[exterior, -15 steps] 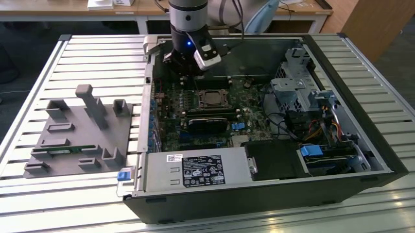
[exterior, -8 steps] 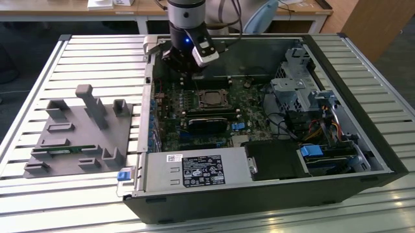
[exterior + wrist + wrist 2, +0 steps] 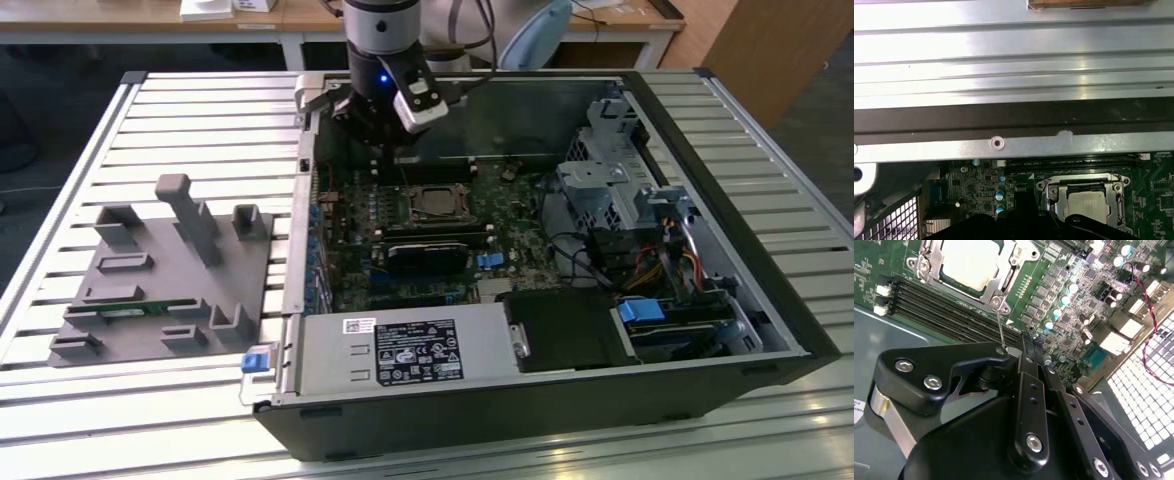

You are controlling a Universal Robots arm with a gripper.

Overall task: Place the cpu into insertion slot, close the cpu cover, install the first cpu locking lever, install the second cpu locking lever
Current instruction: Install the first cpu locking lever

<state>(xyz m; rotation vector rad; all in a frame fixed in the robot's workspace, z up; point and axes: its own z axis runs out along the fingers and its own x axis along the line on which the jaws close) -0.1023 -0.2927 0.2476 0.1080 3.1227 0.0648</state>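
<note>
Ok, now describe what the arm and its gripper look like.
In the exterior view the arm is a silver-grey cylinder with a black band, a small blue light glowing below it, and a white and grey box mounted at its wrist. Dark cables run behind it. In the second wrist view the gripper is matte black: chunky linkage bars joined with silver screws and pins, with a bare metal part on one side.

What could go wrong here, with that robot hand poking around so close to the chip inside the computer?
The hand sits against a thin wire lever beside the cpu. If it slips, the springy lever might snap back or bend. The cpu cover looks down over the chip; uneven force could perhaps stress the insertion slot beneath. The memory slots and small capacitors lie close by, so a stray move could knock them.
</note>
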